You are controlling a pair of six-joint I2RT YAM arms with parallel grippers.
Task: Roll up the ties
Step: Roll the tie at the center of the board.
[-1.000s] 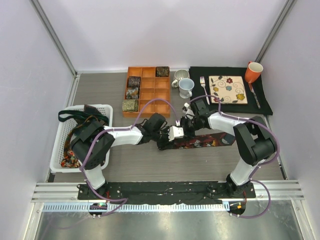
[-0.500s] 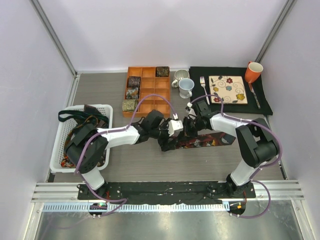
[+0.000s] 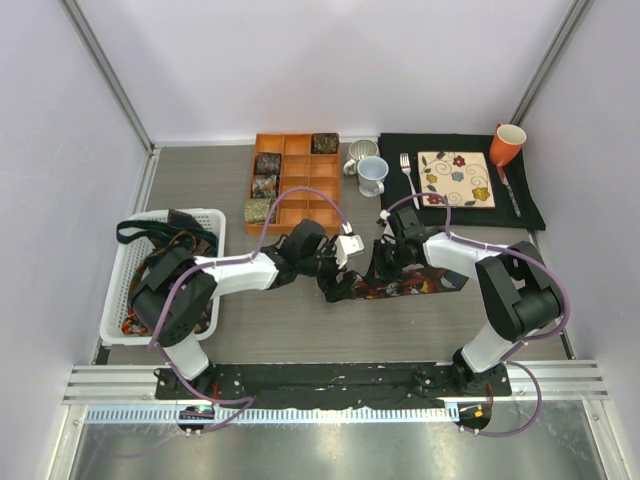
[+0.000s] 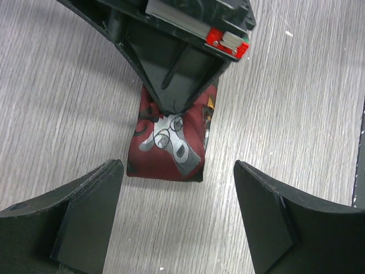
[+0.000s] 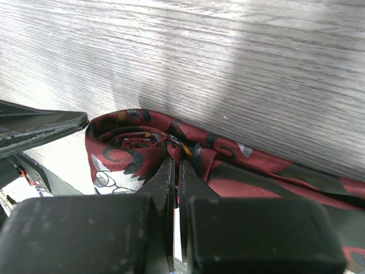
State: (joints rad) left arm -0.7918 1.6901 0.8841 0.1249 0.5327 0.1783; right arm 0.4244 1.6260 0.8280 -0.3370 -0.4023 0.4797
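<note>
A maroon patterned tie (image 3: 405, 283) lies half-rolled on the bench (image 3: 250, 330), tail flat to the right. Four rolls (image 3: 264, 186) sit in an orange tray (image 3: 298, 165); loose ties (image 3: 160, 228) heap in a white basket (image 3: 118, 270).

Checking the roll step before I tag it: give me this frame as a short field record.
left gripper: open, either side of the rolled end, apart from it
right gripper: shut, tips pressed into the roll; pinch unclear
maroon tie: one end rolled, rest lying out flat
orange tray: four rolled ties in compartments
white basket: loose ties, not yet rolled
</note>
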